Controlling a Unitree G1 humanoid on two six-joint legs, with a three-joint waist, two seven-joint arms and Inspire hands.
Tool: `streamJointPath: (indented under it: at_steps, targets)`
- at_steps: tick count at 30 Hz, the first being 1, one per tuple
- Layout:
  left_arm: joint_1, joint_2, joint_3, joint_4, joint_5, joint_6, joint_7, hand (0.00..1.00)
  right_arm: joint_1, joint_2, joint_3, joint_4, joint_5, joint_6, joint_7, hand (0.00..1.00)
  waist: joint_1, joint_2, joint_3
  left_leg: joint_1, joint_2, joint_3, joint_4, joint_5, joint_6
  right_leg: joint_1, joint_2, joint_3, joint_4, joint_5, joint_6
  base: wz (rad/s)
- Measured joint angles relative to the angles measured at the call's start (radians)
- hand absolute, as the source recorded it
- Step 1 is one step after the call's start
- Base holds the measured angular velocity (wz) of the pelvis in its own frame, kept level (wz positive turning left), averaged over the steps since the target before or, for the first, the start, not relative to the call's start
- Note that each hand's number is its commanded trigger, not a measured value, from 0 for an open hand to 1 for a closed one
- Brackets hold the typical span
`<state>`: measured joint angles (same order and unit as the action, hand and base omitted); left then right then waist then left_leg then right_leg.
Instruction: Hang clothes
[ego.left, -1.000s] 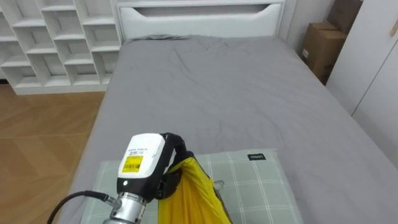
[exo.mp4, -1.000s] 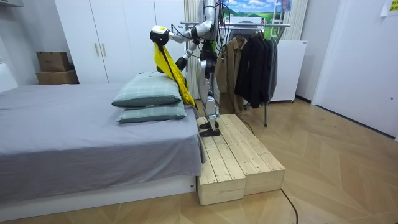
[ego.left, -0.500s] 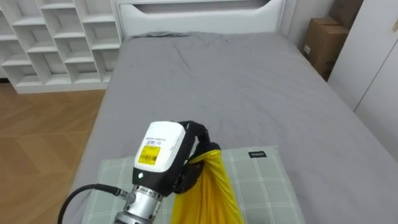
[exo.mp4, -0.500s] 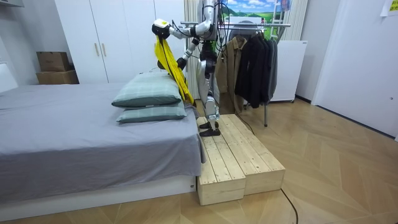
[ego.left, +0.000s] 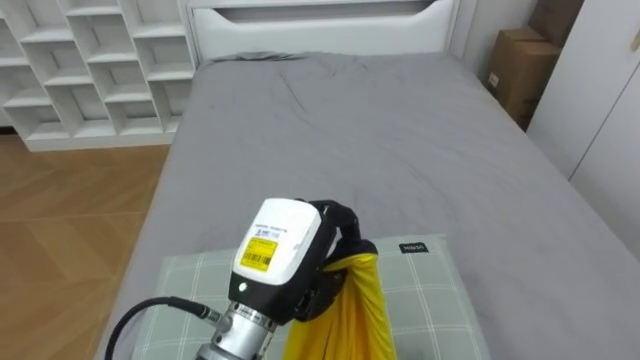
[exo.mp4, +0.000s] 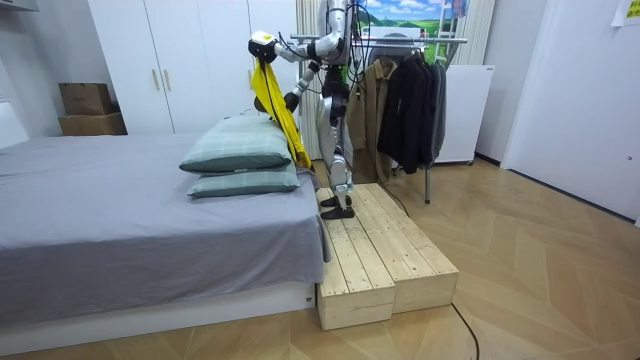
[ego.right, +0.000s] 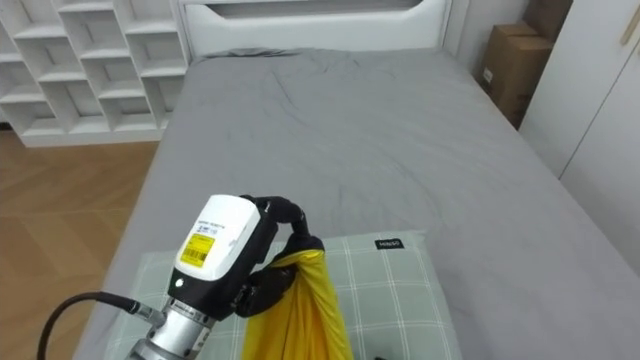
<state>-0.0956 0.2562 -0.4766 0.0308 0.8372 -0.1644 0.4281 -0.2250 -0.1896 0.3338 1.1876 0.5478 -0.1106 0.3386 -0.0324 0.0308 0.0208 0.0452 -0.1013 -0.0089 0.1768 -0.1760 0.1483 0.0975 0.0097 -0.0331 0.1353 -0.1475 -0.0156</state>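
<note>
My left hand (ego.left: 285, 245) has gone up and slid toward the right, and now sits low in the middle of the frame. The long yellow cloth garment (ego.left: 355, 320) has come up with it and hangs down by the green checked pillow (ego.left: 440, 290) at the bottom edge. So I think the picking up is done. Next I must turn to the metal clothes rack (exo.mp4: 415, 40) behind me, upper middle of the room view. My fingers (ego.left: 338, 222) are curled tight round the top of the yellow garment, bunching it. The grey bed (ego.left: 380, 130) lies ahead.
</note>
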Motion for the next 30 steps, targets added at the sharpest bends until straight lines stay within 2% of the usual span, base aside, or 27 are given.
streamJointPath:
  at_steps: [7,12,13,14,15,23,30]
  targets:
    - [0.0,0.003,0.0,-0.008,0.001,-0.002,-0.002,1.0,0.0,0.0,0.001,-0.01,0.0,0.001,-0.001,0.0,0.0,-0.004,-0.0001,0.001,0.0,0.002,0.002,0.0,0.0,0.002,0.0,0.001,0.001,0.0,0.0,0.0]
    - [0.0,0.009,0.0,-0.021,0.001,-0.02,-0.004,1.0,-0.002,-0.001,0.019,-0.022,0.0,0.001,-0.008,0.0,0.003,-0.012,0.0011,0.012,0.0,0.005,0.002,0.0,0.0,0.012,0.0,0.003,0.001,0.0,0.0,0.0]
    - [0.0,0.009,0.0,-0.021,0.001,-0.022,-0.004,1.0,-0.002,0.0,0.02,-0.022,0.0,0.001,-0.009,0.11,0.003,-0.012,0.0016,0.014,0.0,0.005,0.002,0.0,0.0,0.014,0.0,0.003,0.0,0.0,0.0,0.0]
    - [0.0,0.009,0.0,-0.021,0.001,-0.026,-0.004,1.0,-0.002,0.0,0.023,-0.023,0.0,0.001,-0.01,0.27,0.003,-0.014,0.0021,0.017,0.0,0.005,0.001,0.0,0.0,0.017,0.0,0.003,0.001,0.0,0.0,0.0]
    - [0.0,0.009,0.0,-0.021,0.001,-0.031,-0.004,1.0,-0.004,-0.001,0.028,-0.027,0.0,0.001,-0.012,0.98,0.004,-0.015,0.0019,0.018,0.0,0.006,-0.001,0.0,0.0,0.017,0.0,0.003,0.001,0.0,0.0,0.0]
    - [0.0,0.012,0.0,-0.022,0.0,-0.042,-0.005,1.0,-0.006,-0.015,0.038,-0.079,0.001,0.001,-0.044,1.0,0.008,-0.021,0.003,0.018,0.001,0.01,-0.004,0.0,0.0,0.015,0.001,0.005,0.001,0.001,0.0,-0.01]
    - [-0.038,0.021,0.003,-0.022,0.0,-0.042,-0.004,1.0,-0.034,0.006,0.086,-0.141,0.001,-0.003,-0.041,1.0,0.017,-0.021,0.0031,0.02,0.001,0.006,-0.005,0.0,0.0,0.019,0.0,0.004,-0.003,0.001,0.0,0.02]
